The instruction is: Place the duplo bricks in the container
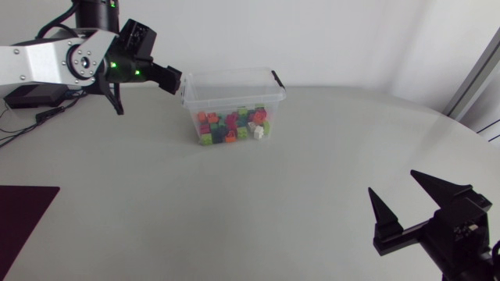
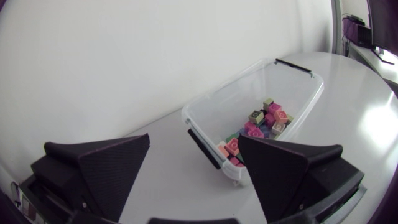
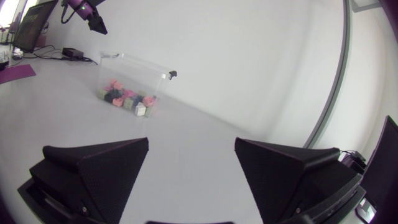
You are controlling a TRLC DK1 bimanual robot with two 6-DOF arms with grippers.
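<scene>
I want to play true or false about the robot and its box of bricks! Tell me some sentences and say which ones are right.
1. The colourful duplo bricks lie inside the clear plastic container. True.
2. The matte black left gripper is holding a brick. False: its fingers are open with nothing between them.
3. The matte black right gripper is open and far from the container. True.
4. The container has a lid on top. False: its top is open.
</scene>
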